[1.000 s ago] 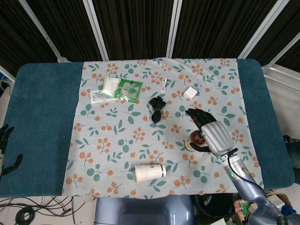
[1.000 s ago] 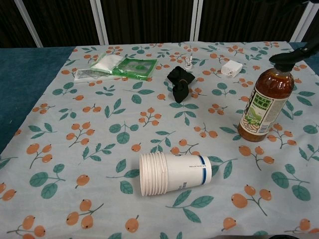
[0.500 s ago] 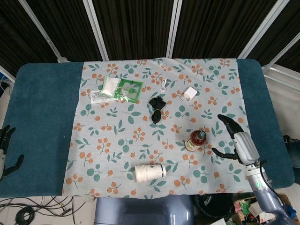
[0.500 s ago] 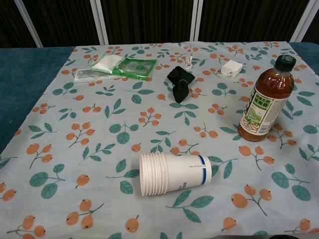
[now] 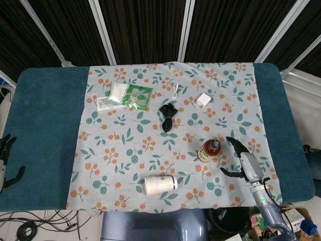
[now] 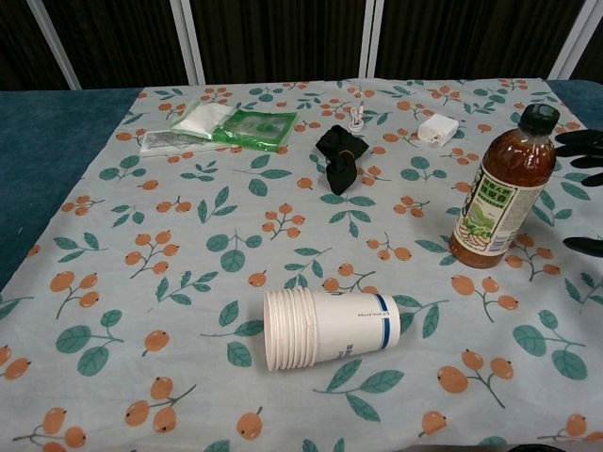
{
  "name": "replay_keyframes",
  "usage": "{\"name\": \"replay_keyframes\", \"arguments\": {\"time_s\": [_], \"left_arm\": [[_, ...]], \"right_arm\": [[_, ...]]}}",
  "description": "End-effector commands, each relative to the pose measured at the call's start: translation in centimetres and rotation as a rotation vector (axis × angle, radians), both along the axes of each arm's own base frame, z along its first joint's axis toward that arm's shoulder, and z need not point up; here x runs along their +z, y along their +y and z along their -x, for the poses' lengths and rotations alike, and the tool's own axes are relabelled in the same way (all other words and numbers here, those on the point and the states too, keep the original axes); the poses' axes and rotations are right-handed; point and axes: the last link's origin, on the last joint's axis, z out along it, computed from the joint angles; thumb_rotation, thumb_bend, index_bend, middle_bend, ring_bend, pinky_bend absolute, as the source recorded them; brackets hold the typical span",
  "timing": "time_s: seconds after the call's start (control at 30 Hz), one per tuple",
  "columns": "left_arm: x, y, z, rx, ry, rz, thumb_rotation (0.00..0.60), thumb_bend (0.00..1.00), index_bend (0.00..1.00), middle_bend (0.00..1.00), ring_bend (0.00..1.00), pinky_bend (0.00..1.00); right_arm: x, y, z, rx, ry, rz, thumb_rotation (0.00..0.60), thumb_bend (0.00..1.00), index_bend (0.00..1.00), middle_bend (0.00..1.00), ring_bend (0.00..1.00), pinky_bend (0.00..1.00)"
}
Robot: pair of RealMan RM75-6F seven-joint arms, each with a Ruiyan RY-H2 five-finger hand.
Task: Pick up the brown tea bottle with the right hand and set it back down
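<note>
The brown tea bottle [image 5: 209, 150] [image 6: 499, 188] stands upright on the floral cloth, green label and dark cap showing. My right hand [image 5: 244, 161] is just to its right, low, fingers spread toward the bottle with nothing in them and a gap between them and the bottle. In the chest view only its dark fingertips [image 6: 582, 141] show at the right edge. My left hand [image 5: 6, 156] rests at the far left edge of the table, fingers apart, holding nothing.
A stack of paper cups [image 5: 160, 184] [image 6: 330, 329] lies on its side in front. A black cloth bundle [image 5: 168, 116] [image 6: 340, 157], a white box [image 5: 203, 99], a cable [image 5: 174, 91] and plastic packets [image 5: 129, 95] lie further back.
My right hand was over the bottle a second ago, swung away to the right, and now has dropped lower and come back closer beside the bottle. The bottle has not moved.
</note>
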Motion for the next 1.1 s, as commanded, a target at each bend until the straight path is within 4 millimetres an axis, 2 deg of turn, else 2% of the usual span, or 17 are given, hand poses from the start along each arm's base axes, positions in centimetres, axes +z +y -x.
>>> {"name": "replay_keyframes", "arguments": {"time_s": [0.03,0.23,0.53,0.8,0.93,1.1], "left_arm": [[0.0,0.0,0.0,0.001,0.001,0.001,0.600,0.37,0.02,0.00,0.00,0.00],[0.0,0.1,0.1,0.005,0.004,0.002,0.600,0.37,0.02,0.00,0.00,0.00],[0.0,0.1,0.1,0.008,0.008,0.004,0.600,0.37,0.02,0.00,0.00,0.00],[0.0,0.1,0.1,0.013,0.012,0.005,0.600,0.37,0.02,0.00,0.00,0.00],[0.0,0.1,0.1,0.014,0.011,0.003,0.600,0.37,0.02,0.00,0.00,0.00],[0.0,0.1,0.1,0.017,0.013,0.006,0.600,0.37,0.02,0.00,0.00,0.00]], "right_arm": [[-1.2,-0.9,-0.4,0.000,-0.026,-0.019,0.600,0.11,0.00,0.04,0.07,0.11],[-2.5,-2.1,-1.2,-0.001,-0.088,-0.020,0.600,0.11,0.00,0.04,0.07,0.11],[-3.9,-3.0,-2.2,0.001,-0.184,-0.061,0.600,0.12,0.00,0.05,0.07,0.11],[-5.1,-4.0,-3.3,-0.003,-0.274,-0.063,0.600,0.11,0.00,0.12,0.12,0.13],[-5.6,-4.3,-3.5,-0.012,-0.310,-0.071,0.600,0.12,0.04,0.18,0.20,0.24],[-6.0,-4.6,-3.7,-0.012,-0.325,-0.042,0.600,0.19,0.18,0.31,0.35,0.46]]}}
